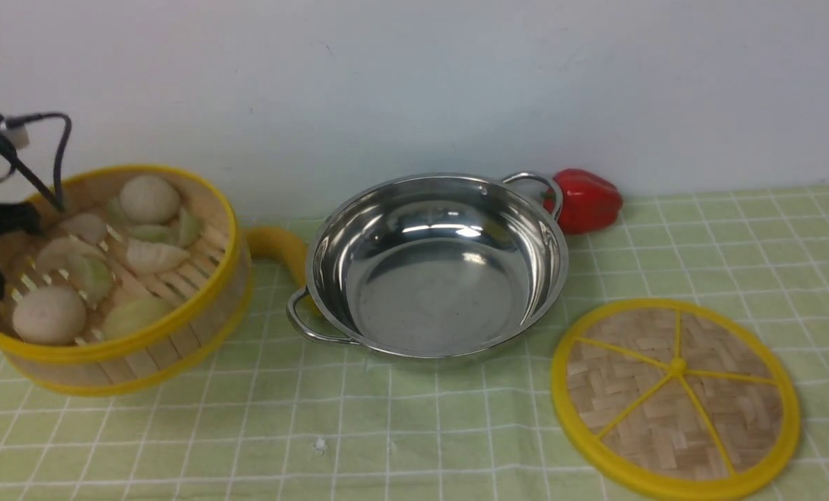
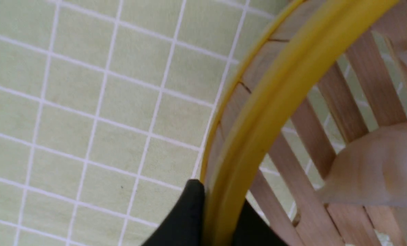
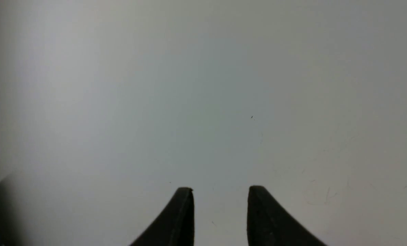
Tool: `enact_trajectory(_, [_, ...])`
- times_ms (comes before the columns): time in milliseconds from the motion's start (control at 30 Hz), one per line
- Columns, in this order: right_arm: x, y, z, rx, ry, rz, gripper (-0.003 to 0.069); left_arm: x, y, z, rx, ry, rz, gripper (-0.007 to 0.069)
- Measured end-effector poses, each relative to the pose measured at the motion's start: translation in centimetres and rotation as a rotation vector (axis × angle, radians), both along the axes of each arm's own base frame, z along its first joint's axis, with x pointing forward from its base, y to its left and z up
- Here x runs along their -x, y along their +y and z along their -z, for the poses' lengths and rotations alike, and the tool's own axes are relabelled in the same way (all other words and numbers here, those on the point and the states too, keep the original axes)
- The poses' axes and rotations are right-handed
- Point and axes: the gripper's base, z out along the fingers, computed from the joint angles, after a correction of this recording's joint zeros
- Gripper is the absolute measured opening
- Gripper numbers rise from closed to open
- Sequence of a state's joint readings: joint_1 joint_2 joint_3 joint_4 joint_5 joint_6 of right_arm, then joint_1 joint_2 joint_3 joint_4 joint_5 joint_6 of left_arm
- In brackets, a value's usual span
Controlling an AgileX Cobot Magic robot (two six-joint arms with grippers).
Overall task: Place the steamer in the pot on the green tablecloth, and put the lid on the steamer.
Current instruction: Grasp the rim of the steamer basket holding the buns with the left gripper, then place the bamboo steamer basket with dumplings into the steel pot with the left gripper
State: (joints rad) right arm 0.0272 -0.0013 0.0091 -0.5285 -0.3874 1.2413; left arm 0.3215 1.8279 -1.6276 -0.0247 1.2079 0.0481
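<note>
"How are our hands?"
"Our left gripper point(image 2: 220, 212) pinches the rim of the steamer point(image 1: 108, 278); our right gripper point(image 3: 220, 215) is spread apart before the wall point(image 3: 220, 102)."
"And the pot point(image 1: 438, 278)?"
"Just right of our left hand's steamer, between it and the lid point(image 1: 675, 396)."

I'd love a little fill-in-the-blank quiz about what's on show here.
The left gripper is closed on the rim of the ____.
The pot has two loop-shaped ____.
The lid lies on the green ____.
The pepper behind the pot's right side is ____ in colour.

Missing words: steamer; handles; tablecloth; red.
</note>
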Motion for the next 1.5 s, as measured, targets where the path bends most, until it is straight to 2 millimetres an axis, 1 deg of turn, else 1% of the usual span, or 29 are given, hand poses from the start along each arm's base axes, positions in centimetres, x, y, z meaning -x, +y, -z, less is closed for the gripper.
enact_trajectory(33, [0.0,0.1,0.0,0.002,0.004,-0.006,0.024,-0.5,-0.5,-1.0,-0.014,-0.035,0.03,0.003])
enact_trajectory(100, [0.0,0.2,0.1,0.01,0.01,-0.015,0.024,-1.7,-2.7,-2.9,-0.036,-0.1,0.121,0.003])
enact_trajectory(133, [0.0,0.2,0.1,0.017,0.014,-0.02,0.024,-2.3,-4.3,-3.6,-0.039,-0.127,0.17,0.003])
enact_trajectory(167, [0.0,0.3,0.2,0.028,0.018,-0.026,0.024,-3.0,-6.5,-4.1,-0.032,-0.15,0.229,0.003])
enact_trajectory(200, [0.0,0.3,0.2,0.029,0.019,-0.026,0.024,-3.1,-6.5,-4.2,-0.031,-0.154,0.229,0.003])
enact_trajectory(233, [0.0,0.4,0.3,0.043,0.024,-0.032,0.024,-4.0,-9.9,-4.6,-0.012,-0.178,0.31,0.003])
enact_trajectory(267, [0.0,0.5,0.3,0.048,0.026,-0.035,0.024,-4.6,-12.1,-4.6,0.003,-0.189,0.355,0.003])
enact_trajectory(300, [0.0,0.5,0.4,0.054,0.03,-0.04,0.024,-5.2,-14.2,-4.4,0.018,-0.193,0.4,0.003])
enact_trajectory(367, [0.0,0.6,0.4,0.056,0.038,-0.049,0.024,-6.1,-17.8,-3.7,0.042,-0.189,0.474,0.003])
enact_trajectory(400, [0.0,0.6,0.5,0.053,0.041,-0.052,0.024,-6.4,-18.5,-3.7,0.047,-0.193,0.488,0.003])
enact_trajectory(433, [0.0,0.6,0.5,0.043,0.047,-0.06,0.024,-7.1,-20.7,-2.8,0.059,-0.181,0.528,0.003])
enact_trajectory(467, [0.0,0.6,0.5,0.033,0.052,-0.066,0.024,-7.8,-22.2,-1.8,0.065,-0.165,0.549,0.003])
enact_trajectory(533, [0.0,0.6,0.5,0.018,0.057,-0.075,0.024,-9.1,-24.2,-0.1,0.053,-0.153,0.568,0.003])
enact_trajectory(633, [0.0,0.7,0.5,0.005,0.061,-0.084,0.024,-10.5,-25.2,1.7,0.023,-0.147,0.572,0.003])
enact_trajectory(667, [0.0,0.7,0.4,0.004,0.057,-0.089,0.024,-11.2,-25.5,2.5,0.009,-0.144,0.573,0.003])
enact_trajectory(767, [0.1,0.9,0.3,0.014,0.036,-0.109,0.024,-12.4,-25.9,4.4,-0.001,-0.133,0.562,0.003])
enact_trajectory(900, [0.3,1.1,0.3,0.025,0.029,-0.134,0.024,-13.3,-26.0,6.2,-0.004,-0.115,0.552,0.003])
enact_trajectory(933, [0.3,1.1,0.3,0.023,0.029,-0.136,0.024,-13.3,-26.0,6.3,-0.004,-0.113,0.552,0.003])
enact_trajectory(967, [0.3,1.2,0.3,0.029,0.035,-0.145,0.024,-13.5,-26.1,7.1,-0.005,-0.099,0.552,0.003])
enact_trajectory(1167, [0.4,1.4,0.2,0.012,0.046,-0.175,0.024,-13.9,-26.2,10.0,-0.005,-0.046,0.545,0.003])
enact_trajectory(1200, [0.5,1.3,-0.4,0.019,0.033,-0.167,0.024,-14.0,-26.2,10.3,-0.011,-0.04,0.545,0.003])
enact_trajectory(1233, [0.5,1.3,-0.5,0.021,0.027,-0.166,0.024,-14.0,-26.2,10.3,-0.011,-0.04,0.545,0.003])
enact_trajectory(1267, [0.8,1.2,-1.9,0.036,0.002,-0.147,0.024,-14.0,-26.2,10.4,-0.01,-0.037,0.544,0.003])
enact_trajectory(1300, [0.8,1.2,-1.9,0.036,0.002,-0.147,0.024,-14.0,-26.2,10.5,-0.01,-0.036,0.543,0.003])
enact_trajectory(1333, [1.0,1.0,-4.2,0.056,-0.025,-0.105,0.024,-14.0,-26.2,10.5,-0.01,-0.037,0.542,0.003])
enact_trajectory(1367, [1.1,0.9,-4.7,0.06,-0.026,-0.092,0.024,-14.0,-26.2,10.5,-0.01,-0.037,0.542,0.003])
enact_trajectory(1400, [0.9,0.5,-6.8,0.081,-0.017,-0.029,0.024,-14.0,-26.1,10.5,-0.01,-0.037,0.54,0.003])
enact_trajectory(1467, [0.4,0.0,-9.1,0.103,0.006,0.046,0.024,-14.0,-26.1,10.5,-0.009,-0.037,0.539,0.003])
enact_trajectory(1500, [-0.1,-0.1,-9.4,0.106,0.034,0.072,0.024,-14.0,-26.1,10.5,-0.009,-0.037,0.539,0.003])
